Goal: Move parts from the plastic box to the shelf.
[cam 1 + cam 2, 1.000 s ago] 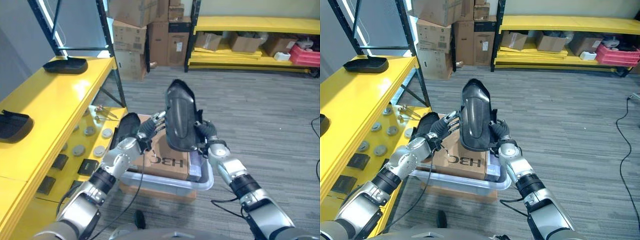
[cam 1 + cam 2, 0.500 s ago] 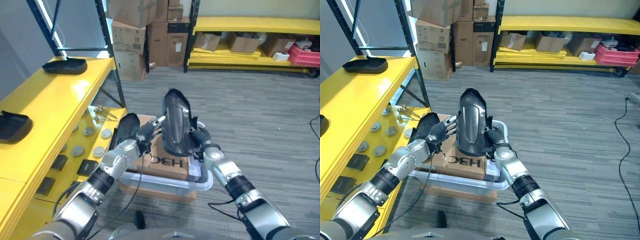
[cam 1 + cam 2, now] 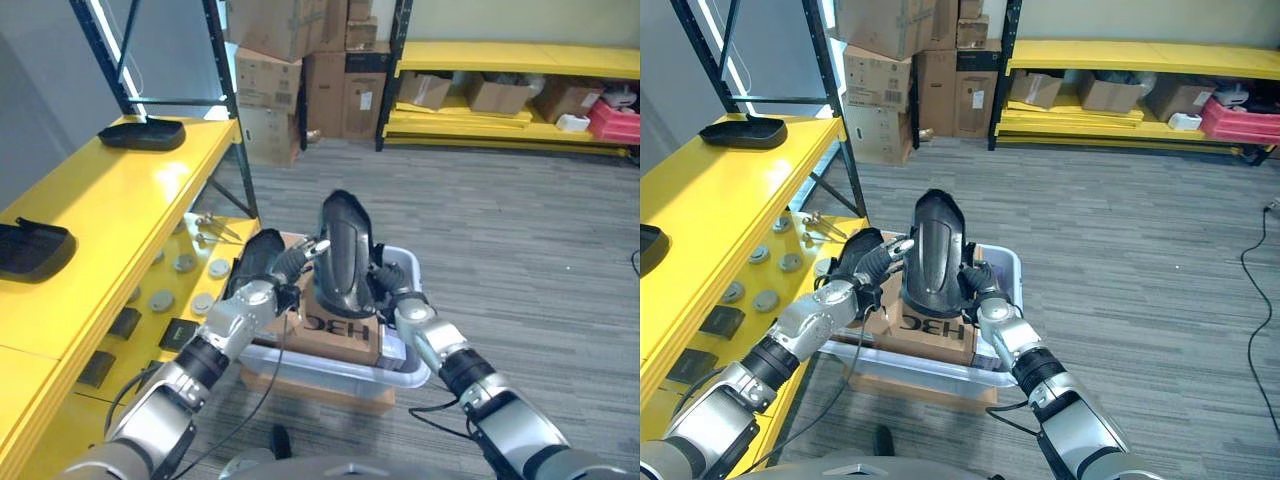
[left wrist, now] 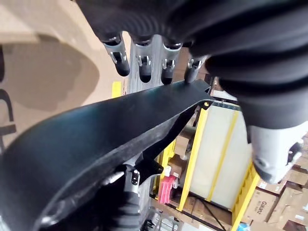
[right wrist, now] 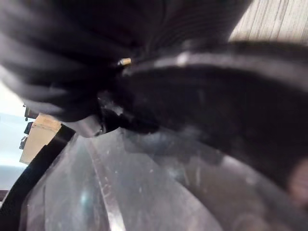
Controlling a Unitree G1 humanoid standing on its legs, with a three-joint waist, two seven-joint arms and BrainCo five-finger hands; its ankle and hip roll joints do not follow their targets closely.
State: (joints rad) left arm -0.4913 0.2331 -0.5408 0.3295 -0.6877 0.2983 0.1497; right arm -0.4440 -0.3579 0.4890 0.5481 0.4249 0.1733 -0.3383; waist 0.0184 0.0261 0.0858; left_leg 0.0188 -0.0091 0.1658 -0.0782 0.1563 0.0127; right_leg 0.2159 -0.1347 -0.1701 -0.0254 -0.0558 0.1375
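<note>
A long black curved part [image 3: 340, 255] stands upright over the clear plastic box [image 3: 405, 372]. My right hand [image 3: 390, 287] is shut on its right edge from behind. My left hand [image 3: 262, 265] is open, with straight fingertips [image 4: 144, 60] resting on the part's left edge [image 4: 96, 130]. A brown cardboard box [image 3: 340, 325] lies inside the plastic box, right under the part. The yellow shelf [image 3: 110, 215] runs along the left. In the right wrist view the part's own shiny grey surface fills the lower half.
Two black parts lie on the yellow shelf top, one far [image 3: 140, 135] and one near [image 3: 30, 250]. Its lower level [image 3: 185, 275] holds several round and dark small pieces. Stacked cartons [image 3: 290, 70] and a second yellow rack [image 3: 520, 90] stand beyond the grey floor.
Both hands and the black part have come down and a little left, closer to the cardboard box. The whole picture has shifted slightly, so the camera has moved.
</note>
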